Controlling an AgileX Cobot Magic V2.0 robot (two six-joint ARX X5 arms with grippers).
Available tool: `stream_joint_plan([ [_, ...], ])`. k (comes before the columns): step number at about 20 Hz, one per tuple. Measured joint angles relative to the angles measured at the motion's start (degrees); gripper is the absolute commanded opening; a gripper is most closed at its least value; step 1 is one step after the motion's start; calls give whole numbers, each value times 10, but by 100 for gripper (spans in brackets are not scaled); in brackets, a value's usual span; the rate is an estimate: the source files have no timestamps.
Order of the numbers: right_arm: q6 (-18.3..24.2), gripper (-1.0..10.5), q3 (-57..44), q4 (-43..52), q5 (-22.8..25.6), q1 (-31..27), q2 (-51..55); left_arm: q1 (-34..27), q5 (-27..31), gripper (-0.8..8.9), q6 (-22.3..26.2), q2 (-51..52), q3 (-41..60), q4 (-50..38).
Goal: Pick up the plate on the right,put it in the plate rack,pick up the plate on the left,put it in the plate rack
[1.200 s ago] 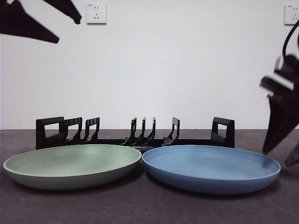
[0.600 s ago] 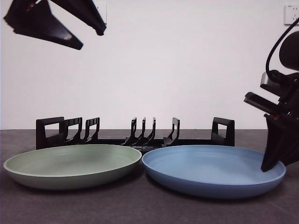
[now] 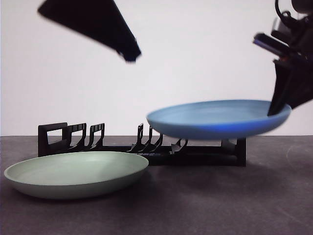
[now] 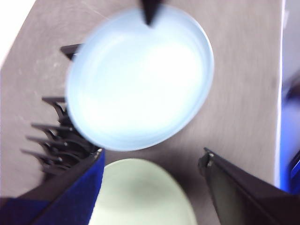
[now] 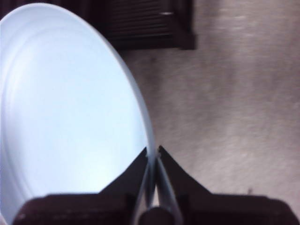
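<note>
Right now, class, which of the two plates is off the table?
The blue plate: the right gripper clamps its rim and holds it in the air in front of the plate rack. The green plate lies flat on the table.

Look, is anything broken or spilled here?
No. The round blue plate hangs in the air in front of the long black plastic rack only because the right gripper pinches its rim. The round green plate lies flat.

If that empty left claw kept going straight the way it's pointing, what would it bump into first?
Probably the blue plate, held up by the right gripper. The open left gripper looks down on it, with the green plate nearer; depth is unclear.
</note>
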State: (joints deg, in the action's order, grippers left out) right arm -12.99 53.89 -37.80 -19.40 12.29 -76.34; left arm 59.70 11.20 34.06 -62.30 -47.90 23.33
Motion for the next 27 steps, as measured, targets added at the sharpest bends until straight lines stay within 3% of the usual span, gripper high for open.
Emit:
stream_joint_plan([
  [3,9,-16,37,-50,-30,18,0,37,22,345,59,-43,0,5],
  [8,21,-16,50,-82,-60,31,0,51,24,335,89,-96,0,6],
  [9,23,-16,50,-84,-63,31,0,51,24,297,90,-102,0,6],
  [12,30,-16,50,-90,-84,31,0,51,24,27,91,-113,0,-5],
  [13,32,-16,50,-91,-85,31,0,51,24,-14,92,-116,0,-13],
  [18,37,-11,50,-93,-84,31,0,54,22,-9,114,-118,0,-19],
  [20,40,60,50,-92,-85,31,0,54,22,-9,119,-118,0,-20],
  [23,48,337,54,-85,-90,31,0,54,19,-9,109,-119,0,-19],
  [27,48,347,55,-26,-87,27,37,53,27,-9,54,-119,0,-28],
])
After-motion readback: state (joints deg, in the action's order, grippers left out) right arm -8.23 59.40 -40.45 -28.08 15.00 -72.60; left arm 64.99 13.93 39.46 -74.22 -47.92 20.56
